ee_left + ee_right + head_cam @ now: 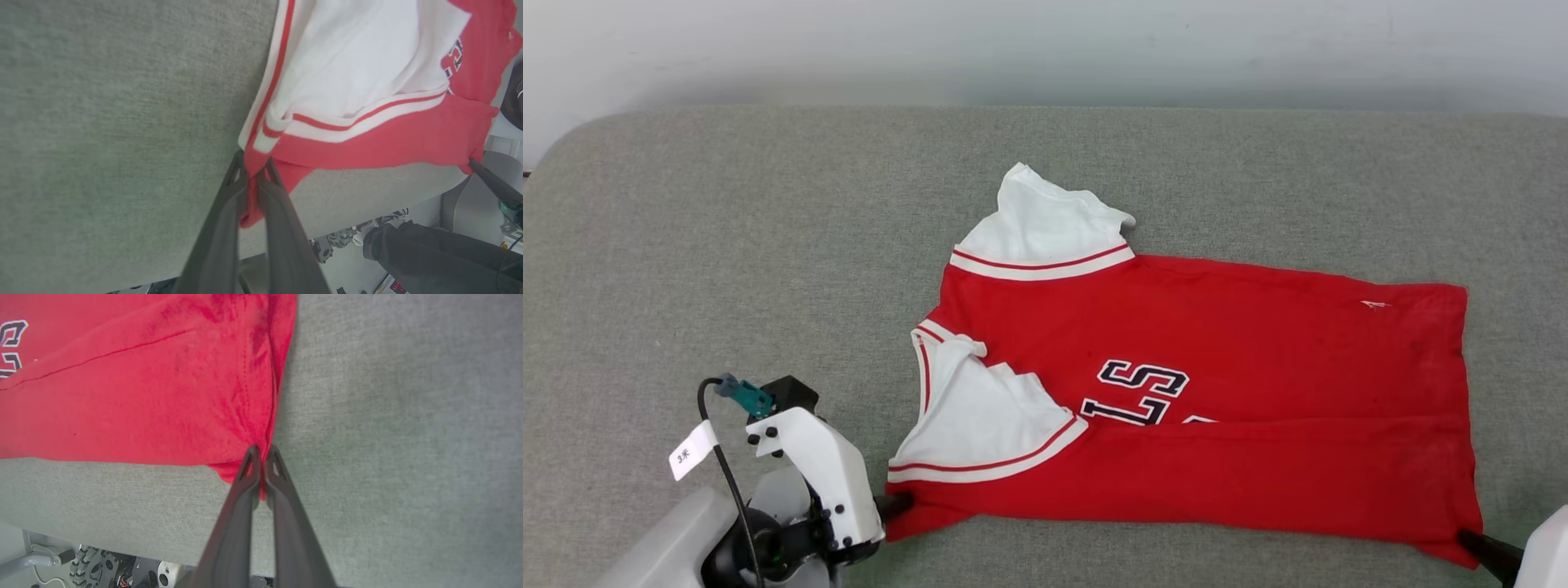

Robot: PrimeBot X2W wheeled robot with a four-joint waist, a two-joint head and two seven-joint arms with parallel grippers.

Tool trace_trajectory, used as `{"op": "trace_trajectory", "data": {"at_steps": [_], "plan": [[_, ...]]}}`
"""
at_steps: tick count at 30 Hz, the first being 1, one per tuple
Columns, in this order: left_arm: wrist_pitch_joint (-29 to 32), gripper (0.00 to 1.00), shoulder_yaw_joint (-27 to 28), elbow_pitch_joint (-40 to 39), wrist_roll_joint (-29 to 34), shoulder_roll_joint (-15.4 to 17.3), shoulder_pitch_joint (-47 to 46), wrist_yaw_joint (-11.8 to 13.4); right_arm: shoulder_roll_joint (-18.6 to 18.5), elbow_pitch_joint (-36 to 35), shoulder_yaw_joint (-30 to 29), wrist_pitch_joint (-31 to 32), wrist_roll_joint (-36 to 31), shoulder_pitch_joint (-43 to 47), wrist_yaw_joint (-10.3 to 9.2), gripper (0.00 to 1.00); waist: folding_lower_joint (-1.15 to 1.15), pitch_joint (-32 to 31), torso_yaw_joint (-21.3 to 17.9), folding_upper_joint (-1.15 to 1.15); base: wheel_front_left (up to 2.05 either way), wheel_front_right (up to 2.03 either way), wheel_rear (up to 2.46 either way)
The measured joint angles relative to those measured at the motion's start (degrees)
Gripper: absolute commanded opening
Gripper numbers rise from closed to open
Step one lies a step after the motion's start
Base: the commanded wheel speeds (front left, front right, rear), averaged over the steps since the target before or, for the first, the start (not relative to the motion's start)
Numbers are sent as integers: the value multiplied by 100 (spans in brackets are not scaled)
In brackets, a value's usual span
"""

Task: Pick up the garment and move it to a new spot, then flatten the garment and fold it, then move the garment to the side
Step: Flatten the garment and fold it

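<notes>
The garment (1217,392), a red jersey T-shirt with white sleeves and striped trim, lies sideways on the grey padded table (727,245), its near long edge folded over so that only part of the black lettering shows. My left gripper (900,506) is shut on the garment's near left corner (261,179), red cloth pinched between the dark fingers (282,220). My right gripper (1470,541) is shut on the near right corner (229,416), its fingers (282,486) nipping the hem. One white sleeve (1045,229) sticks out at the far side.
The table's front edge (122,522) runs just behind both grippers. Beyond that edge the left wrist view catches a person's dark trouser leg (441,249). Bare grey padding spreads left of the garment and behind it, up to a pale wall (1045,49).
</notes>
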Motion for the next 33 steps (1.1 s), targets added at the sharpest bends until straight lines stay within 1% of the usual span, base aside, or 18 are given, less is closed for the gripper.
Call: {"op": "trace_trajectory", "data": {"at_steps": [2, 3, 4, 5, 6, 7, 8, 12, 18, 20, 23, 26, 29, 30, 31, 32, 33], "plan": [[-66, 31, 15, 42, 1, -48, -9, -12, -4, 22, 25, 3, -3, -13, 0, 0, 0, 5, -2, 0, 0, 0, 0], [-88, 38, -15, 111, 55, -99, -44, -82, 13, 74, 29, 21, 32, -35, 0, 4, 0, 7, -3, 0, 0, 0, 0], [-94, 49, -30, 134, 67, -97, -54, -111, 13, 78, 26, 26, 34, -38, 0, 28, 0, 9, -3, 0, 0, 0, 0], [-114, 91, -30, 158, 104, -93, -61, -148, 13, 81, 19, 44, 40, -51, 0, 43, 0, 11, -6, 0, 0, 0, 0], [-141, 100, -16, 179, 109, -91, -79, -157, 13, 76, 15, 77, 51, -63, 0, 77, 0, 12, -11, 0, 0, 0, 0], [-168, 100, 3, 194, 110, -86, -109, -164, 11, 67, 11, 107, 73, -64, 0, 93, 0, 10, -17, 0, 0, 0, 0], [-170, 100, 21, 193, 129, -69, -154, -169, 13, 54, -14, 116, 76, -65, 0, 100, 0, 6, -24, 0, 0, 0, 0], [-168, 100, 192, 54, 112, 57, -324, -160, 31, -131, -90, 197, 169, -121, 0, 100, 0, -1, -83, 0, 0, 0, 0], [-102, 100, 439, -140, 249, 479, -785, -86, 55, -550, -314, 237, 230, -210, 0, 100, 0, 8, -239, 0, 0, 0, 0], [-60, 100, 459, -143, 252, 512, -872, -89, 63, -606, -355, 236, 230, -229, 0, 100, 0, 10, -272, 0, 0, 0, 0], [79, 100, 474, 16, 400, 649, -1263, -97, 105, -699, -394, 263, 200, -322, 0, 100, 0, 34, -436, 0, 0, 0, 0], [34, 100, 554, 216, 510, 655, -1602, -123, 134, -760, -353, 180, 167, -448, 0, 100, 0, 66, -598, 0, 0, 0, 0], [44, 100, 537, 397, 615, 622, -1894, -233, 197, -767, -234, 47, 162, -582, 0, 100, 0, 131, -774, 0, 0, 0, 0], [44, 100, 537, 397, 615, 622, -1894, -233, 197, -767, -234, 47, 162, -582, 0, 100, 0, 131, -774, 0, 0, 0, 0], [52, 100, 511, 537, 704, 617, -2108, -354, 242, -748, -168, -63, 163, -657, 0, 100, 0, 194, -891, 0, 0, 0, 0], [52, 100, 511, 537, 704, 617, -2108, -354, 242, -748, -168, -63, 163, -657, 0, 100, 0, 194, -891, 0, 0, 0, 0], [88, 100, 445, 720, 836, 614, -2329, -409, 266, -709, -103, -112, 174, -749, 0, 100, 0, 274, -1005, 0, 0, 0, 0]]}}
